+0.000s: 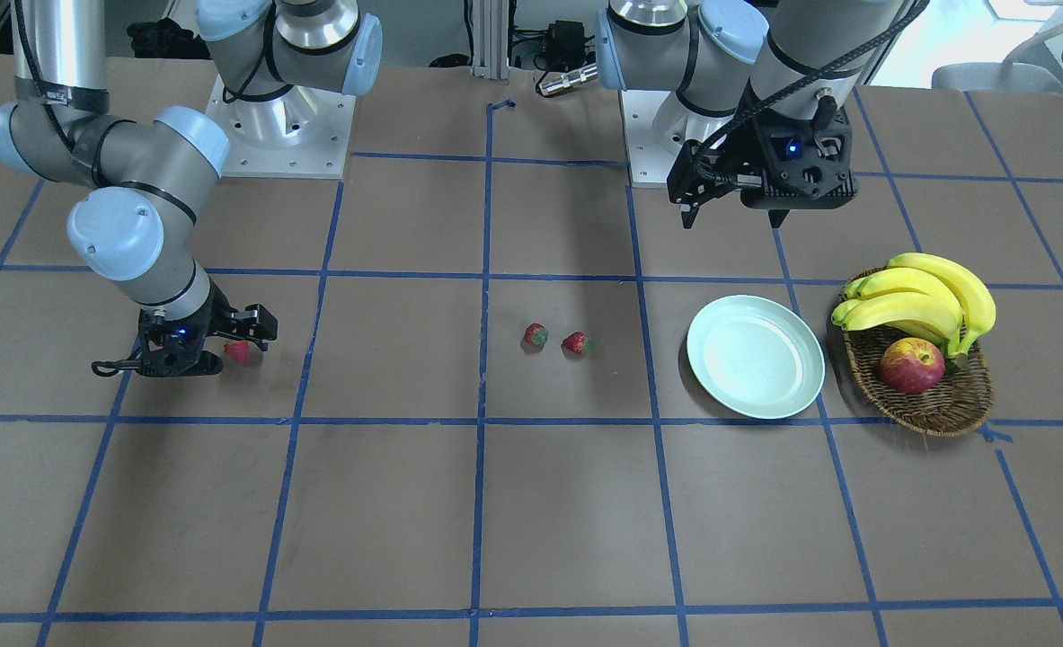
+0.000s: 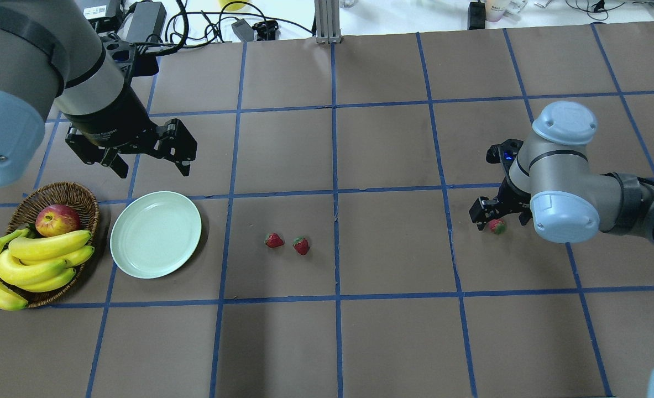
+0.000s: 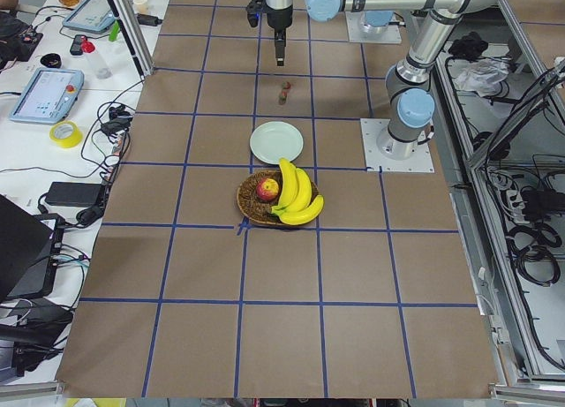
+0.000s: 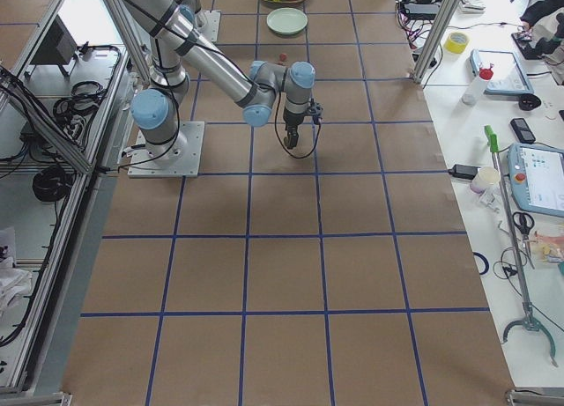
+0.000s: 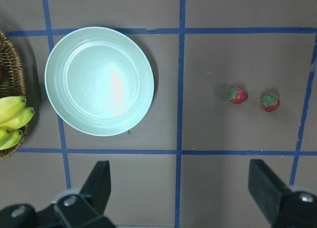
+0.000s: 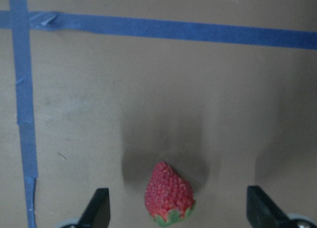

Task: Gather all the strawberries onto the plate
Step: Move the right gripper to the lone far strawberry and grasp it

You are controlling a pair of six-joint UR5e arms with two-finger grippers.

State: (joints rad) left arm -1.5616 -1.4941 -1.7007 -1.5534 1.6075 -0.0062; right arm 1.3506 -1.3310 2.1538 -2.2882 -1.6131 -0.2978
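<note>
The left arm (image 2: pixel 83 83) comes in from the table's far left corner in the overhead view, its wrist turned down. The left gripper (image 2: pixel 152 163) hangs well above the table (image 2: pixel 393 331), at about 12 o'clock from the plate, with its jaws spread wide and nothing between them. The right arm (image 2: pixel 575 188) reaches in low from the right edge with its elbow bent and its wrist pointing straight down. The right gripper (image 6: pixel 179 209) is down at the tabletop, jaws apart, standing either side of one strawberry. The wrist view shows a clear gap between the fruit and each finger (image 6: pixel 99 208), so nothing is gripped.

There are two arms. One brown wicker basket (image 2: pixel 56 190) sits at 9 o'clock from the plate, just beside it. It holds one bunch of yellow bananas (image 2: pixel 45 249), about four, and one red-yellow apple (image 2: pixel 57 220) at the bunch's 12 o'clock. One pale mint-green plate (image 2: pixel 155 234) lies flat on the table.

There are three strawberries, all on the table. Two lie near each other but apart, at 3 o'clock from the plate: the nearer strawberry (image 2: pixel 274 240) and its neighbour (image 2: pixel 301 245). The third strawberry (image 2: pixel 497 225) is far off at 3 o'clock from those, between the right gripper's fingers.
</note>
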